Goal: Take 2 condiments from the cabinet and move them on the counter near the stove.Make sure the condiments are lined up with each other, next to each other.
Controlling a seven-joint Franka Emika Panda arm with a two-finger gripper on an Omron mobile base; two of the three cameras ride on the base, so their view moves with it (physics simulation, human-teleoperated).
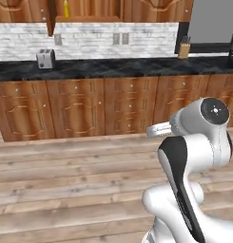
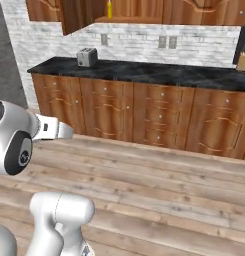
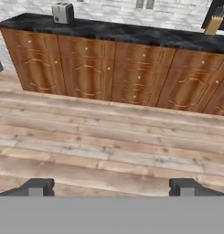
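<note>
A yellow squeeze bottle [image 1: 66, 8] stands upright on a shelf inside the open wall cabinet [image 1: 89, 9], high above and far ahead of the pincer, toward its left side. In the right base view the same bottle [image 2: 109, 8] shows at the top edge, with the cabinet's open door [image 2: 74, 17] hanging just to its left. A second condiment cannot be made out.

Below the cabinet runs a white brick wall, and under that the black marble counter [image 1: 113, 66], which stretches across the whole width ahead of the pincer, well apart from it. A silver toaster [image 1: 45, 58] sits on the counter's left part, below and slightly left of the bottle. A wooden knife block [image 1: 184, 49] stands on the counter toward the right end. In the hand view the toaster [image 3: 62, 12] is at upper left and the knife block [image 3: 213, 23] at upper right. Reddish-brown drawer and door fronts [image 3: 113, 75] fill the space under the counter.

Between the counter and the pincer lies a wide stretch of pale wooden floor [image 3: 109, 141].

The pincer [image 3: 111, 187] is open, its two dark fingertips [image 3: 36, 186] standing wide apart with nothing between them, above the floor. The white arm [image 1: 194, 156] is folded low, away from the counter.
</note>
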